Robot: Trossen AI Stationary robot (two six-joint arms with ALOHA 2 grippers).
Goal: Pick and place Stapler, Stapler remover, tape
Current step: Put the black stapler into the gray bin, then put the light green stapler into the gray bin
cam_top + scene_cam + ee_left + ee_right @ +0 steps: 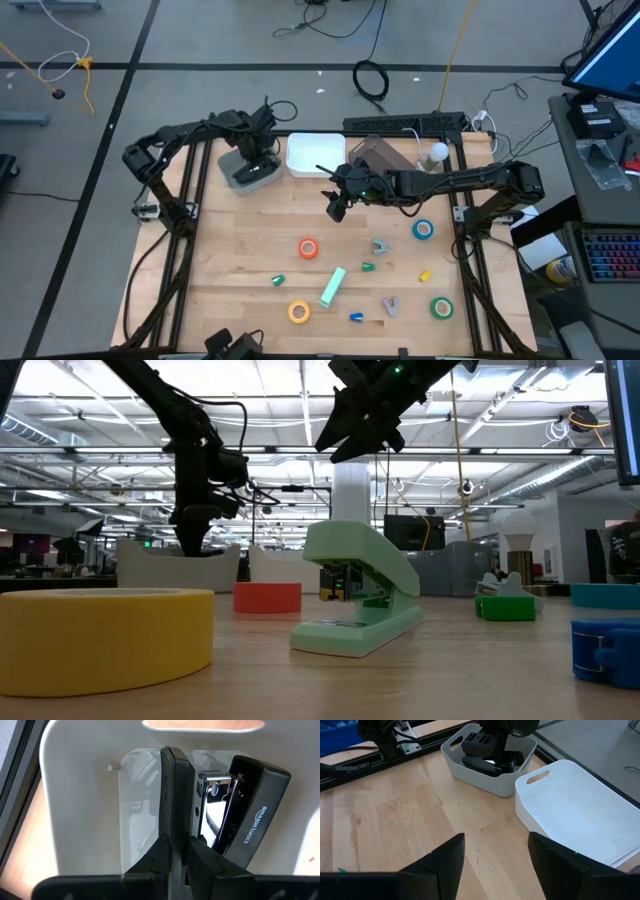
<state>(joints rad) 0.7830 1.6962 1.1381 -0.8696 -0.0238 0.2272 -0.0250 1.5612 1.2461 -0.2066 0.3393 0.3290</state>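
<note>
Left fingers (175, 852): mine, pinching the black stapler (220, 810) inside the grey bin (250, 172).
Right fingers (495, 852): spread, empty, above the worktop (240, 250).
Tape: orange roll (308, 248), yellow (299, 312), blue (423, 230), green (441, 307) lie there.

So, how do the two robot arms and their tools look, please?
Both arms are dark, jointed, with black cables along them. The right arm has a small green light near its wrist. The left tool and the right tool each have two black, wedge-shaped fingers.
</note>
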